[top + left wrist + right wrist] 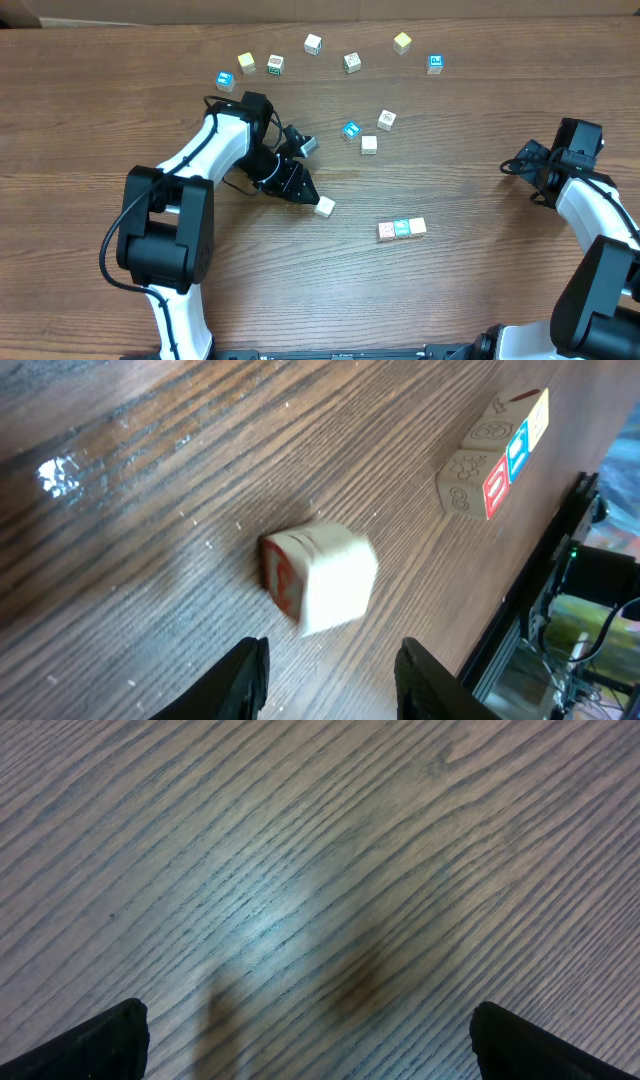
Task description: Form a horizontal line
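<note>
**Wood-grain worktop, 3 cubes in line, a 4th to bring in**

The brown worktop (pixel 480 120) carries a scatter of loose cubes (pixel 313 43) along the upper part of the overhead frame. The horizontal line (pixel 402 228) sits right of centre and low in that frame. It is 3 touching cubes, reddish, teal and pale yellow from left to right.

A single cube (pixel 324 206) lies up and to the left of the line, near it but apart. The left end effector (pixel 332 665) is open. In the left wrist view its fingers (pixel 245 675) stand apart at the bottom edge, and the cube, red on 1 side, lies just beyond their tips, ungripped and turned askew. The right end effector (pixel 310 1045) is spread wide over bare wood at the right of the overhead frame.

The step in hand looks to be fetching this cube as the 4th.

- Bring the fingers down around 2 opposite flat faces, not the corners.
- Turn the wrist to match the cube's skew before closing.
- Carry it to the line's left end with its sides parallel to the row.
- Set it down just short, then ease it into contact so the 3 placed cubes are not shoved.
</note>
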